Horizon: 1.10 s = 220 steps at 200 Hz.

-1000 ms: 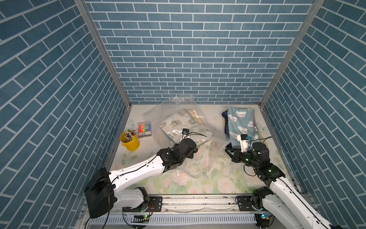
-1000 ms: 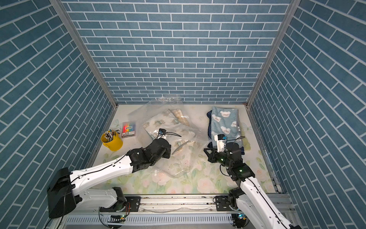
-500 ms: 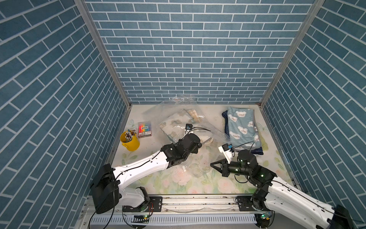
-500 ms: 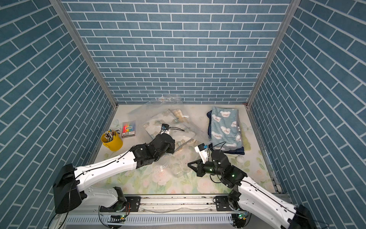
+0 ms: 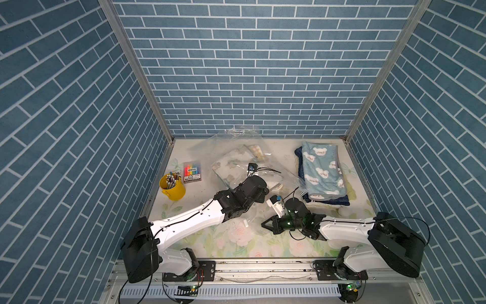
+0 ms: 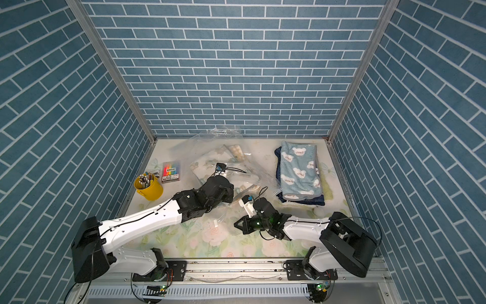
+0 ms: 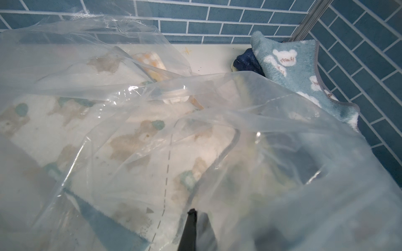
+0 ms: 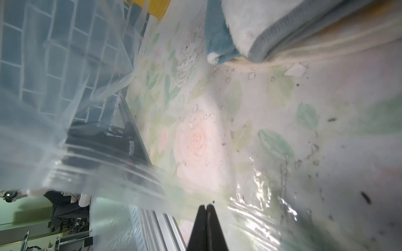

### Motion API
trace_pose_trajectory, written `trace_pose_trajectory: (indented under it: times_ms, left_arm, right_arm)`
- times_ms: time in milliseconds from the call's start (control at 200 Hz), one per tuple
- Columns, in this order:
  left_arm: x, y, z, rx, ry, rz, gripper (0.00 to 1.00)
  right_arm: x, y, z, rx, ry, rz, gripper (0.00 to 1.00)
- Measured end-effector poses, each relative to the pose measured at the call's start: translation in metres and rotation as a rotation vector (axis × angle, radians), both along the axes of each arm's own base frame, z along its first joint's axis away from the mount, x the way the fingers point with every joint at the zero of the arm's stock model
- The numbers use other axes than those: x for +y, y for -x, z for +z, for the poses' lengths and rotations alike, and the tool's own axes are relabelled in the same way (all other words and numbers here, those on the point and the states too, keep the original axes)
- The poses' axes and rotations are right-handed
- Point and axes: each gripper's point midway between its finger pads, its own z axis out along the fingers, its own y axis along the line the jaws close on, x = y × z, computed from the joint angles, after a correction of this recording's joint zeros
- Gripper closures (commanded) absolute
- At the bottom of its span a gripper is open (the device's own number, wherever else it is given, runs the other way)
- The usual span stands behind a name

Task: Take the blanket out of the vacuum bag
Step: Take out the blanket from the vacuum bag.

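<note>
The vacuum bag (image 5: 236, 147) is a crinkly clear sack lying at the middle back of the table, and both top views show it. A cream blanket (image 5: 230, 164) with brown bears lies folded inside it, also plain in the left wrist view as the blanket (image 7: 130, 141) under film. My left gripper (image 7: 196, 217) is shut on a raised fold of the bag's film, over the bag's near right part. My right gripper (image 5: 263, 223) sits low at the front middle. Its fingertips (image 8: 205, 207) are pressed together on the bag's near edge, and the film fans out from them.
A stack of folded blankets (image 5: 320, 171), light blue with white bears on top of navy, lies at the back right. A yellow cup of pens (image 5: 172, 187) and a marker pack (image 5: 192, 172) stand at the left. Brick-patterned walls close three sides.
My right arm has swung from beside the blue blanket stack down to the front middle of the table. My left gripper has shifted a little toward the back right with the bag film.
</note>
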Motion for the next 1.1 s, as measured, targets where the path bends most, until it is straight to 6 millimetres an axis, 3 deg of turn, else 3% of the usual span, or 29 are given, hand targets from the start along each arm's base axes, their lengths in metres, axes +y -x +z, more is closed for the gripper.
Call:
trace_pose_trajectory:
  times_ms: [165,390,610,945,1100]
  left_arm:
    - [0.006,0.007,-0.002,0.006,0.007,-0.010,1.00]
    - [0.016,0.014,-0.001,0.000,0.018,-0.011,1.00]
    - [0.023,0.019,-0.007,0.006,0.015,-0.009,1.00]
    - [0.022,0.023,-0.008,0.009,0.035,-0.027,0.98]
    - [0.018,0.024,-0.006,0.011,0.056,-0.043,0.98]
  right_arm:
    - [0.014,-0.023,0.006,-0.010,-0.039,-0.030,1.00]
    - [0.000,-0.057,-0.003,0.025,-0.042,-0.128,1.00]
    - [-0.001,-0.090,0.016,-0.002,-0.059,-0.196,1.00]
    - [-0.036,-0.132,0.016,-0.018,0.008,-0.368,1.00]
    - [-0.041,-0.154,0.033,-0.061,0.027,-0.423,1.00]
